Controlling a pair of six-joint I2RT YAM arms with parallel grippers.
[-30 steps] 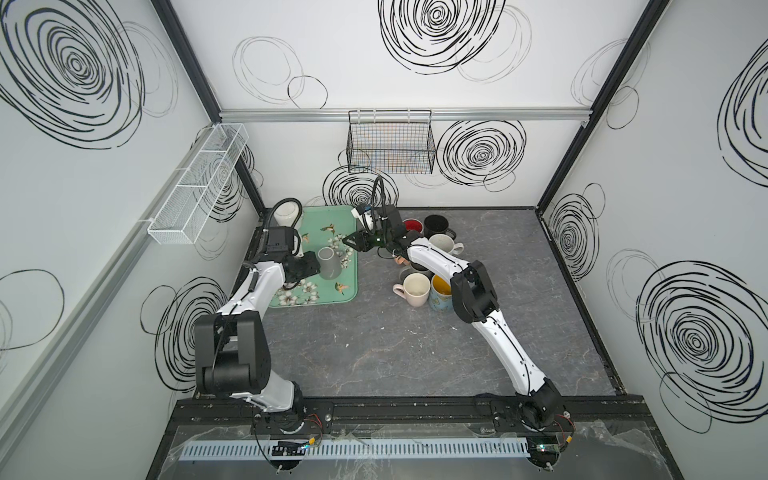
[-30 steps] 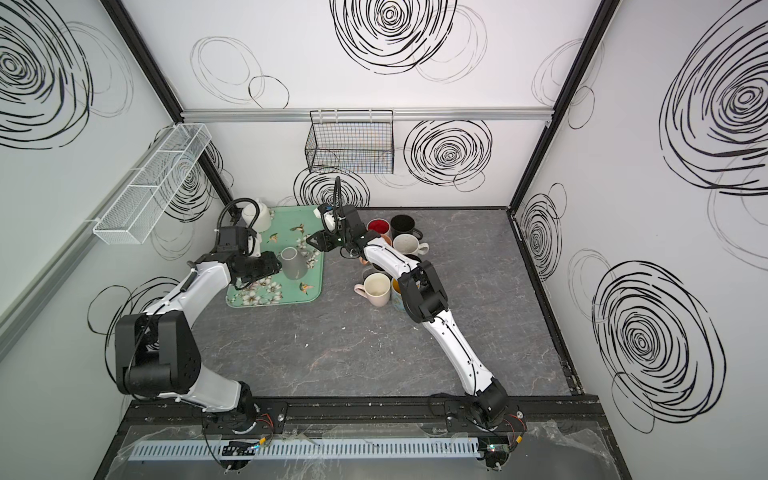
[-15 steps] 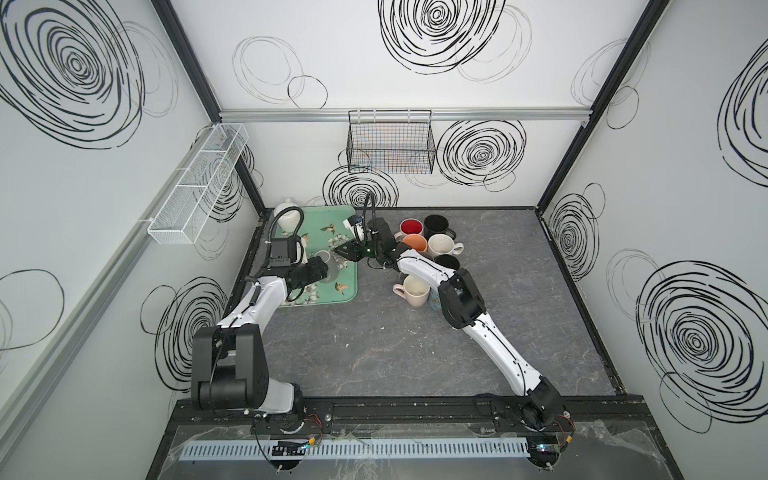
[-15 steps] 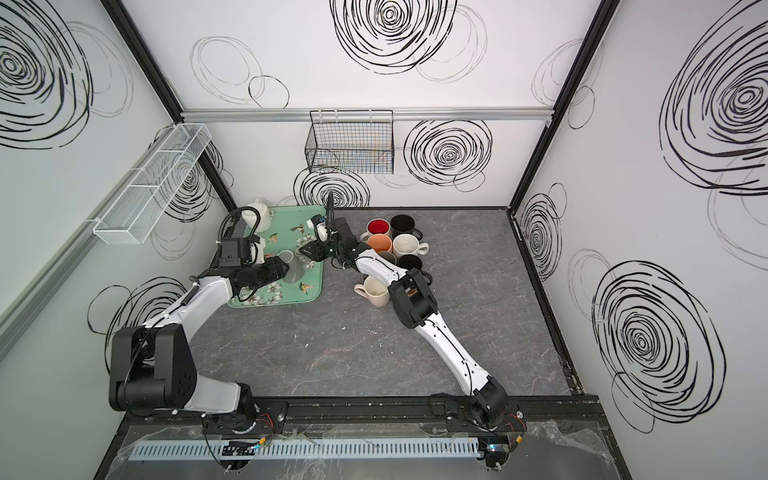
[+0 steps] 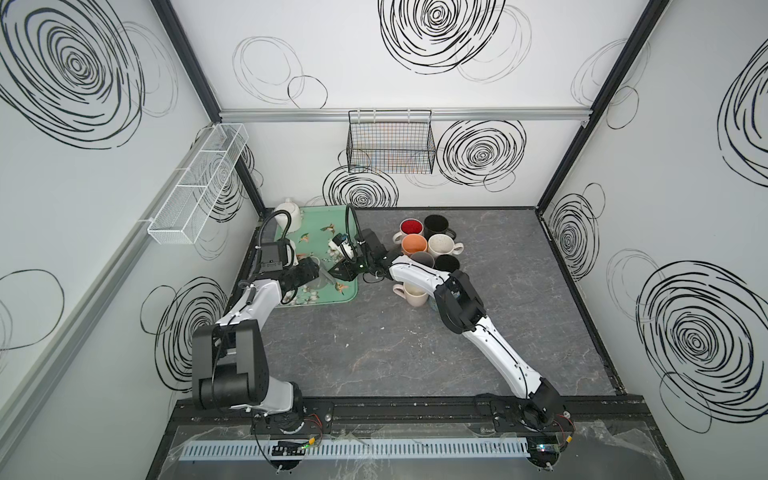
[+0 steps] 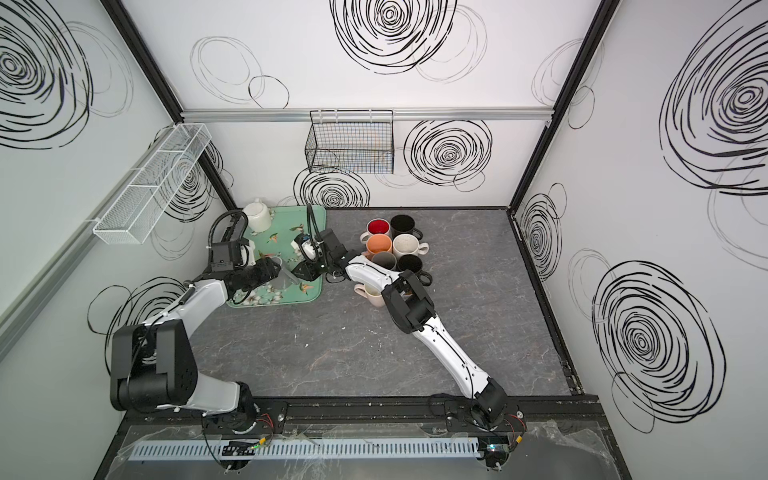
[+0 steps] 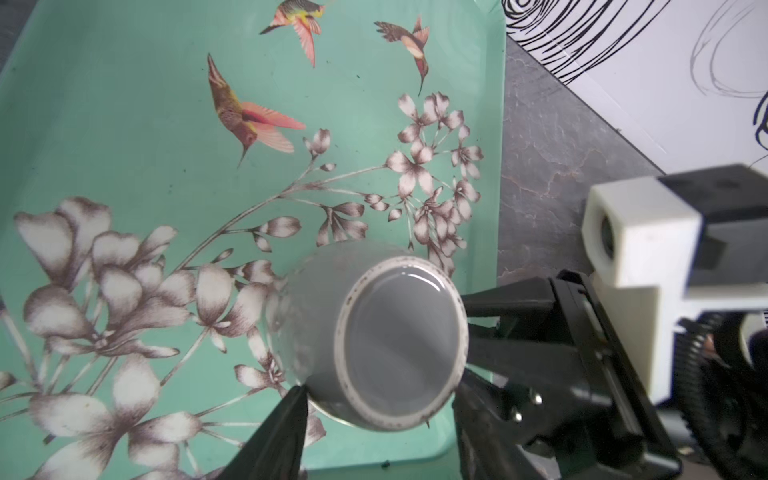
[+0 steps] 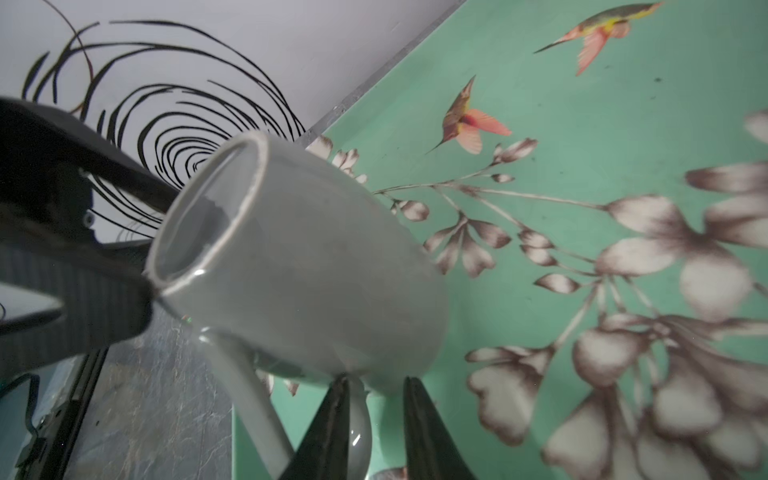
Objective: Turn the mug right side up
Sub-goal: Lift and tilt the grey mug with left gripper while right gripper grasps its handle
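Left jaws, half-open, clasp the grey mug [image 7: 374, 332] near its base; right jaws straddle its handle [image 8: 249, 395], grip unclear.
Looks mid-flip over the tray [image 5: 320, 216], centre-left in both top views; next, swing its mouth upward.

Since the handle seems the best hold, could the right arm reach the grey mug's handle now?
Probably yes: the right gripper straddles the handle, and the left gripper sits at the grey mug's base, clear of the handle.

Both top views high, angled down, whole scene, wrist views close on glossy grey ceramic mug [image 7: 386, 332], opposite sides.
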